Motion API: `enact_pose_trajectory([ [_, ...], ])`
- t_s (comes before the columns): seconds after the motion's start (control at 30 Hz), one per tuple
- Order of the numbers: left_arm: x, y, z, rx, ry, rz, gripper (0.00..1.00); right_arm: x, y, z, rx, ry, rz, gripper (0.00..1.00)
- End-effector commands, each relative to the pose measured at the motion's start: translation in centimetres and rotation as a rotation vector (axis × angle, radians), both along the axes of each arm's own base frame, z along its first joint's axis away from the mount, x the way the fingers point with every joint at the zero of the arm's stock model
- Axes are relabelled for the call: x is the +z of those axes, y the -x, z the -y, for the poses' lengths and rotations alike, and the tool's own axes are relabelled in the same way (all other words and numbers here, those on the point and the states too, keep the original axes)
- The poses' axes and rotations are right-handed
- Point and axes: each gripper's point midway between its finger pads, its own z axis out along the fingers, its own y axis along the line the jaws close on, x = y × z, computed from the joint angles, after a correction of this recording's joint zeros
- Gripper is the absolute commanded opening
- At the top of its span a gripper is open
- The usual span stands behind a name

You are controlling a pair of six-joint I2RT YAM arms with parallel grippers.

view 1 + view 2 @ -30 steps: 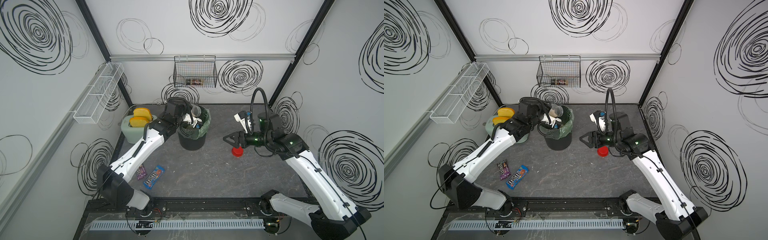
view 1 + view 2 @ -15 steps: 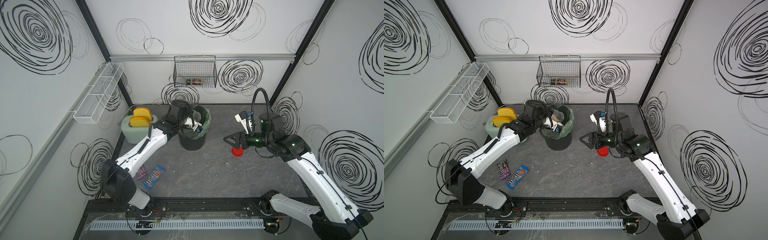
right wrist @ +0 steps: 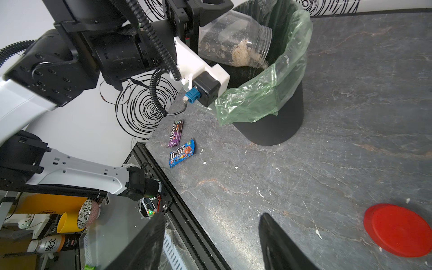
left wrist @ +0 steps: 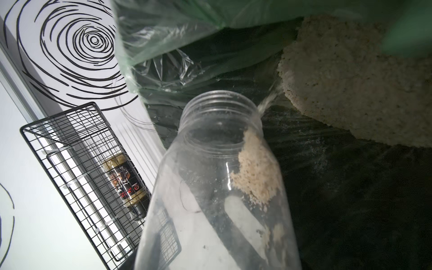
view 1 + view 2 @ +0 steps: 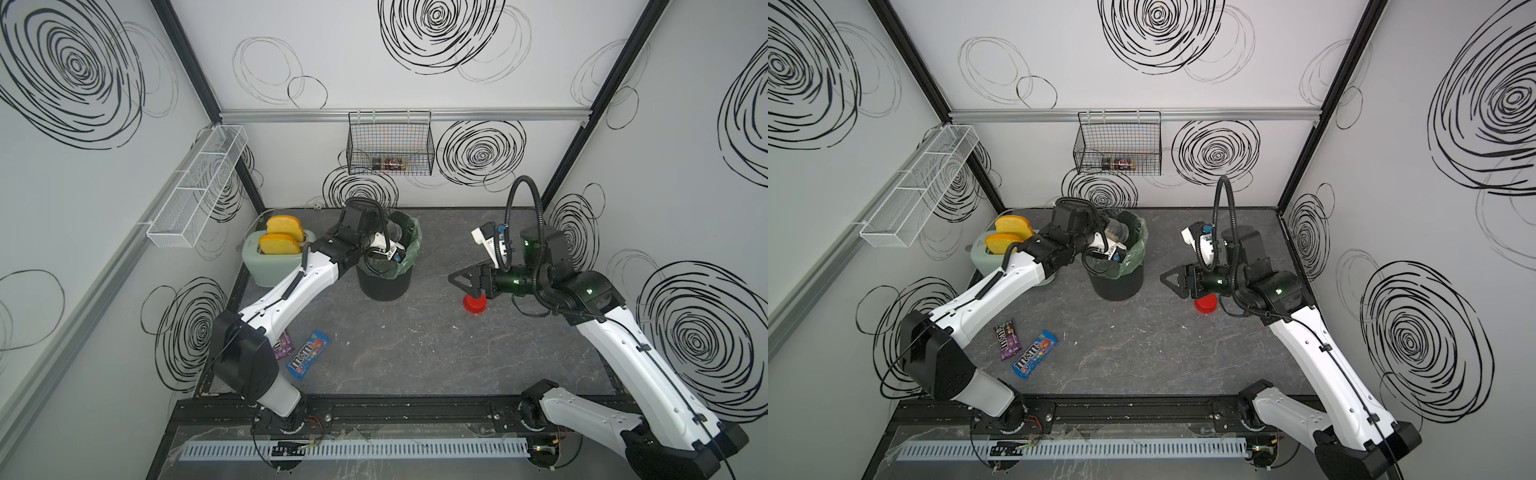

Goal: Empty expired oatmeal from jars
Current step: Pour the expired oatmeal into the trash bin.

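Pouring: left hand (image 3: 201,25) grips tilted jar (image 4: 217,177) over bin (image 3: 275,126) | oatmeal (image 4: 257,177) spilling | right hand (image 3: 210,243) spread wide, empty

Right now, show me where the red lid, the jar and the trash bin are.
red lid (image 3: 397,230): right wrist view, middle of its flat top.
jar (image 4: 210,187): left wrist view, clear side wall below the neck.
trash bin (image 3: 268,131): right wrist view, black outer wall near its base.
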Motion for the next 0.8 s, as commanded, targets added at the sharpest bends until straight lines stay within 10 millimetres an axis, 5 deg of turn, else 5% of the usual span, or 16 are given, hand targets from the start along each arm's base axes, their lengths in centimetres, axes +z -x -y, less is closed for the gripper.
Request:
enact_pose_trajectory([
  [0.0,3.9,-1.0,0.5,-0.126,-0.194,0.145,0.0,0.3,0.3,0.2,0.004,0.003,0.025,0.67],
  [0.07,4.1,-1.2,0.8,-0.135,-0.19,0.148,0.0,0.3,0.1,0.3,0.001,0.001,0.026,0.67],
  [0.23,0.5,-0.8,1.0,-0.157,-0.222,0.076,0.0,0.3,-0.1,0.2,0.003,-0.001,0.024,0.67],
  [0.57,3.3,-0.8,0.3,-0.115,-0.142,0.114,0.0,0.3,-0.1,0.3,-0.003,0.002,0.03,0.67],
  [0.67,-0.9,0.8,1.0,-0.163,-0.188,0.028,0.0,0.1,-0.2,0.2,0.001,-0.001,0.02,0.67],
  [0.77,0.5,-0.7,-0.1,-0.091,-0.151,0.081,0.0,0.5,-0.1,0.2,-0.001,-0.004,0.028,0.67],
])
